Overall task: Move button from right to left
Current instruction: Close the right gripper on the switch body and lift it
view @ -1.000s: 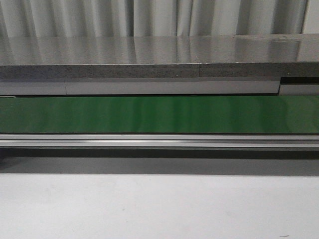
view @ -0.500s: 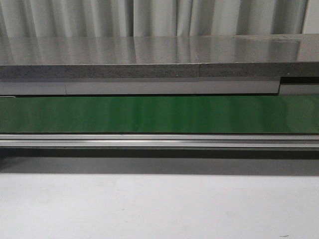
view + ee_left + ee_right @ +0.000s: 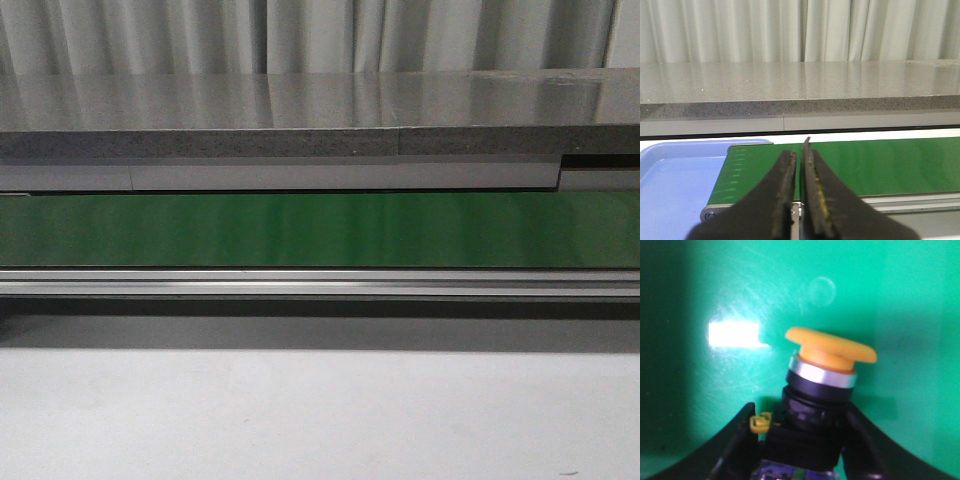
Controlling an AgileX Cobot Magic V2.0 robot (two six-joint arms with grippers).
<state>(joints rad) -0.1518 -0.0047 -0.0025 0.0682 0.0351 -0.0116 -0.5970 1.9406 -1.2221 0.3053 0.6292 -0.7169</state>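
In the right wrist view the button fills the middle: a round orange-yellow cap, a silver ring and a black boxy body with a small yellow clip at its side. My right gripper is shut on the black body, one dark finger on each side, close over the green belt. In the left wrist view my left gripper is shut with nothing in it, near the end of the belt. The front view shows neither gripper nor the button.
A blue tray lies beside the belt's end in the left wrist view. A grey speckled counter runs behind the green belt, with curtains beyond. A metal rail and a white table top lie in front.
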